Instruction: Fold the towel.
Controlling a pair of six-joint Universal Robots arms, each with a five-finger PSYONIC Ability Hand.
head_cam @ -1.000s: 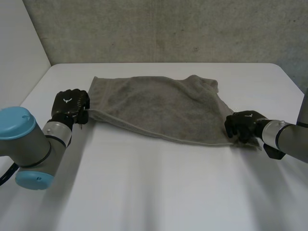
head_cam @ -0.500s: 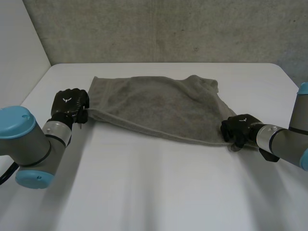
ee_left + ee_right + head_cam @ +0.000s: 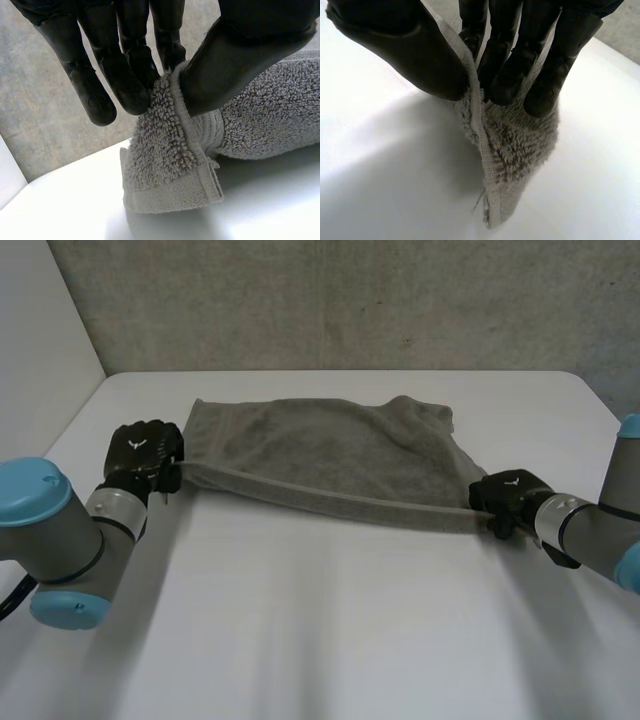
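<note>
The left hand (image 3: 145, 452) pinches one near corner of the grey terry towel (image 3: 330, 455) between thumb and fingers; the right hand (image 3: 505, 498) pinches the other. The near edge hangs taut over the white desk (image 3: 320, 620), with the rest lying on it. Pulling the hands apart could slip either shallow pinch. The rumpled far corner hides its layers.

Towel (image 3: 167, 165) cut off (left wrist view).

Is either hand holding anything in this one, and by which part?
Both hold the towel. The left hand pinches its near left corner between thumb and fingers; the right hand pinches the near right corner the same way.
</note>
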